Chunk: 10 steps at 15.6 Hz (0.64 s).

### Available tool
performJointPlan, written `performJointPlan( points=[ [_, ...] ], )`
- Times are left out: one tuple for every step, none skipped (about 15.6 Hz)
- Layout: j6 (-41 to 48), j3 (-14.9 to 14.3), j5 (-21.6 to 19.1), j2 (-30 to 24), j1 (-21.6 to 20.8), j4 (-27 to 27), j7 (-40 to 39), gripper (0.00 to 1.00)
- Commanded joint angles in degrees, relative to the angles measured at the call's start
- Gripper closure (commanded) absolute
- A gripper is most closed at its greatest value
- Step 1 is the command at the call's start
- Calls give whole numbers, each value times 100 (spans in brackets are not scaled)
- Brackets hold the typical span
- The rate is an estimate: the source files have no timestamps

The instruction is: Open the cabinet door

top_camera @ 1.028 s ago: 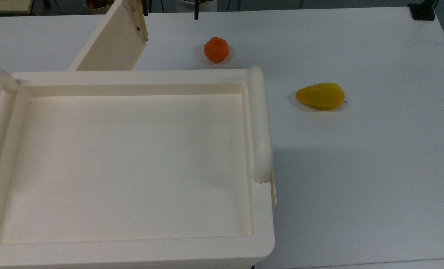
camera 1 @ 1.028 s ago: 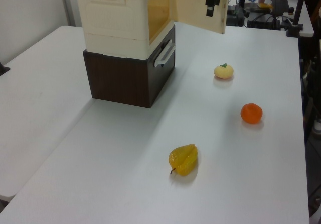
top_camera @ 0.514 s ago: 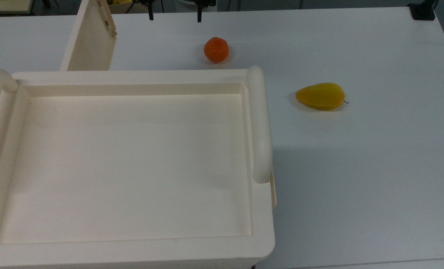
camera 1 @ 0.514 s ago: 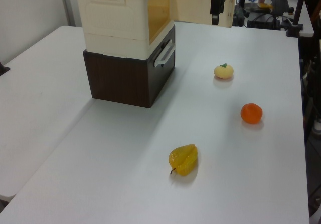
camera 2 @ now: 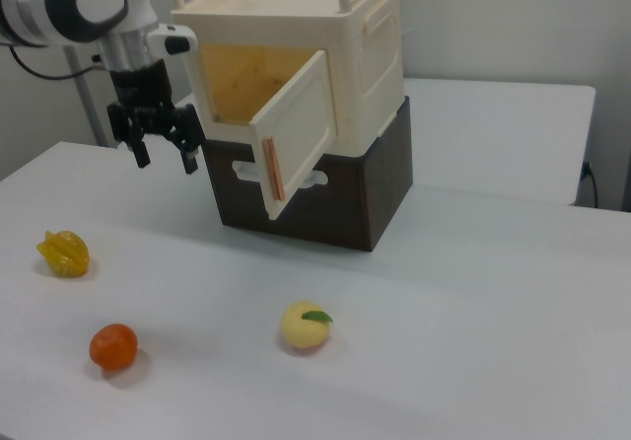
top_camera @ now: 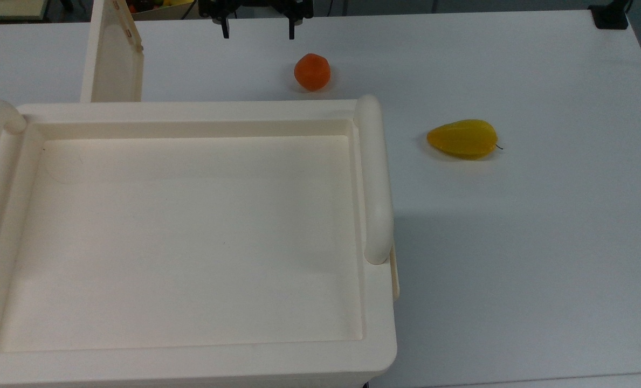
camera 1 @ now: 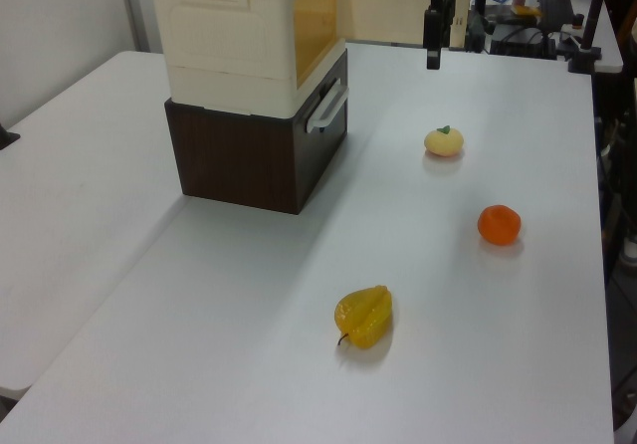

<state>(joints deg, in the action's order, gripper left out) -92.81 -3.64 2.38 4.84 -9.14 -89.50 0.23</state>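
Since a second ago, the cabinet door (camera 2: 296, 134) has swung wider and the gripper (camera 2: 164, 152) has backed off. You see the door standing wide open, hinged to the cream cabinet (camera 2: 296, 55) on its dark base (camera 2: 325, 198). The claw hangs empty, fingers spread, just beside the opening. On the table (camera 2: 473, 302): orange (camera 2: 112, 346), starfruit (camera 2: 63, 253), yellow fruit (camera 2: 305, 326).

hand (camera 2: 165, 152) points down, fingers spread.

Open tabletop (camera 2: 463, 341) beyond swung door (camera 2: 293, 134)
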Motion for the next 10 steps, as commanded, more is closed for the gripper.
performJointPlan(
  points=[
    [-229, -154, -89, -641, -26, -700, 231, 0],
    [-202, -189, -62, -703, -44, -717, 258, 0],
    [-141, -189, -27, -764, -44, -718, 258, 0],
    [-53, -198, -10, -791, -44, -709, 258, 0],
    [34, -198, -1, -800, -52, -691, 258, 0],
    [96, -198, 17, -835, -44, -691, 258, 0],
    [88, -189, 34, -853, -35, -691, 258, 0],
    [79, -189, 43, -844, -26, -683, 258, 0],
    [79, -189, 43, -844, -17, -682, 258, 0],
    [88, -189, 43, -844, -17, -682, 258, 0]
  ],
)
